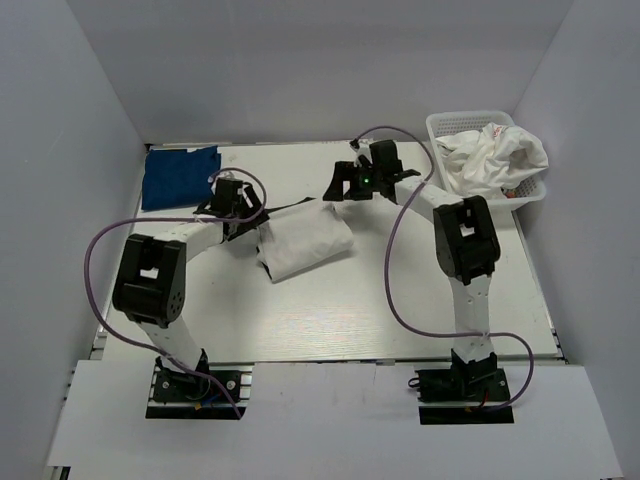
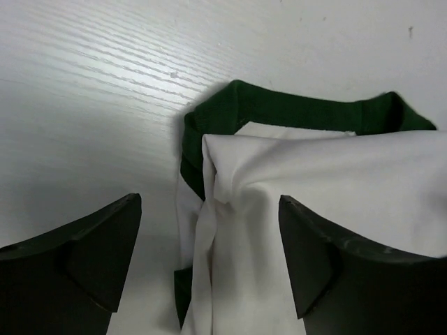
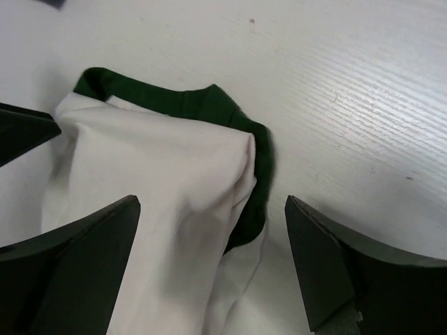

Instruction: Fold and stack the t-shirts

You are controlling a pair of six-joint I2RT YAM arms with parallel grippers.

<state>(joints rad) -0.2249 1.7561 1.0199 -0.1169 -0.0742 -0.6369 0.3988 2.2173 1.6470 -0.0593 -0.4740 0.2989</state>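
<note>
Now I am looking at the folded white cloth t-shirt with the dark green collar and sleeves (image 1: 305, 243). It is lying in the middle of the white tabletop (image 1: 350, 310), between my two arms. My left end effector (image 2: 209, 262) is hanging over one end of it with its fingers spread wide, holding nothing. My right end effector (image 3: 209, 269) is doing the same over the other end. I am thinking this fold is done. Next I am planning to carry the bundle to the folded dark blue t-shirt (image 1: 180, 177) in the far left corner. That is calling for a firm pinch on both ends, so nothing falls open. More white t-shirts (image 1: 495, 155) are waiting in the white plastic lattice basket (image 1: 450, 122).
</note>
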